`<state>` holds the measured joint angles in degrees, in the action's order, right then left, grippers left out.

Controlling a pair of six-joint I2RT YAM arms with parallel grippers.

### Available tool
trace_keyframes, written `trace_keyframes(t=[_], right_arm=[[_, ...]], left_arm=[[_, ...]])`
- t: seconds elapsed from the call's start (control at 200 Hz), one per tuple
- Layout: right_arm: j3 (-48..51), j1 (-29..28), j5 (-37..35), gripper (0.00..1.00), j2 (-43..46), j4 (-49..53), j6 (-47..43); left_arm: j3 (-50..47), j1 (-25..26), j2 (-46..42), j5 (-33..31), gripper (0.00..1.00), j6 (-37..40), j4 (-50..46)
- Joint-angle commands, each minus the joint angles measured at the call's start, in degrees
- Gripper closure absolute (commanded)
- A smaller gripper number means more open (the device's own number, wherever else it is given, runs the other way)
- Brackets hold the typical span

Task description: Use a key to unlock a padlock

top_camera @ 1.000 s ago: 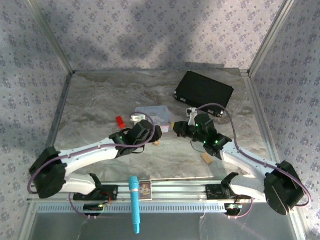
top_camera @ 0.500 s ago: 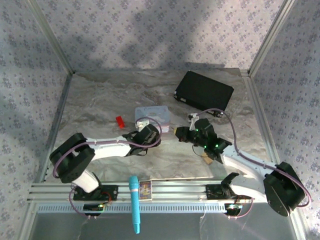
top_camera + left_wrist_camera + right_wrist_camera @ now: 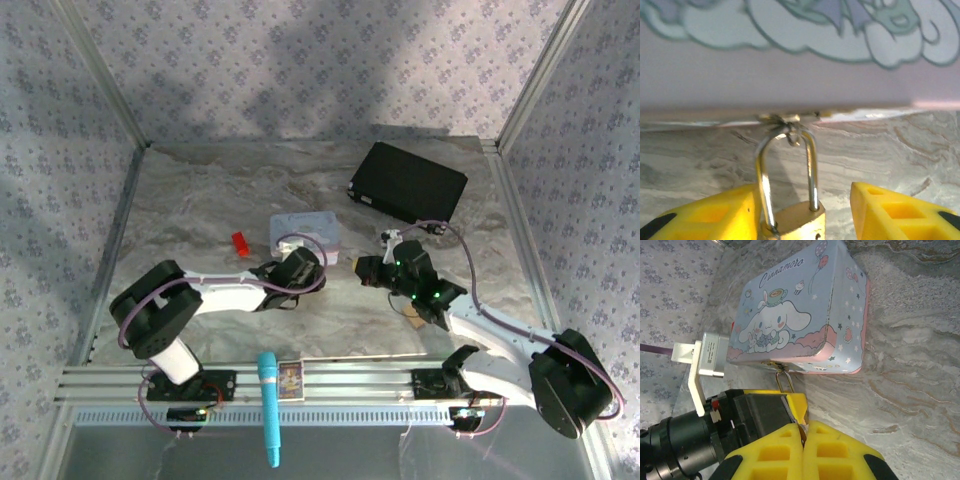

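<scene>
**Left tool.** My left tool (image 3: 804,200) sits low on the marbled grey worktop (image 3: 900,145), just near of the pale blue cartoon-printed tin (image 3: 790,65). Its yellow pads stand partly spread around the small brass-golden metal padlock (image 3: 792,220). The left pad (image 3: 715,215) is touching or nearly touching the body, and the right pad has a clear gap to it. I record this as not clamped.

**Padlock, position and heading.** It lies between the spread pads, body nearest the tool. The long axis runs near to far and the thin steel shackle (image 3: 810,165) points away at the tin. The shackle crown meets a small metal fitting on the tin's lower edge. I cannot tell whether it is threaded through.

**Padlock, handling.** I judge it rigid, dense for its size and smooth-sided, so it is likely to skate or twist under a loose pinch. The hold belongs on the flat faces of the brass body, not on the slim shackle, which would pivot. The keyway end is hidden from me. I expect it on the near end of the body, so that end should stay clear of the pads.

**Right tool.** My right tool (image 3: 803,432), to the right of the padlock, has its pads pressed together. A thin sliver at their seam I take for the tiny silvery metal key (image 3: 800,428), though it is too small to confirm. If so, it is light, stiff and liable to rotate in the pinch.
</scene>
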<state>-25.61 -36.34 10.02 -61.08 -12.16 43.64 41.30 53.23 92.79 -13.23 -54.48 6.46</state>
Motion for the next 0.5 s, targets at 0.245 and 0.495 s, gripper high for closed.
trace_keyframes(t=[0.245,0.495], right_arm=[[0.8,-0.4,0.1,1.0,-3.9,-3.0,0.6],[1.4,-0.9,-0.3,1.0,-5.2,-3.9,1.1]], left_arm=[[-1.3,1.4,2.0,-0.5,0.63,-2.0,1.1],[-1.7,1.3,1.7,-1.7,0.76,-3.9,1.1]])
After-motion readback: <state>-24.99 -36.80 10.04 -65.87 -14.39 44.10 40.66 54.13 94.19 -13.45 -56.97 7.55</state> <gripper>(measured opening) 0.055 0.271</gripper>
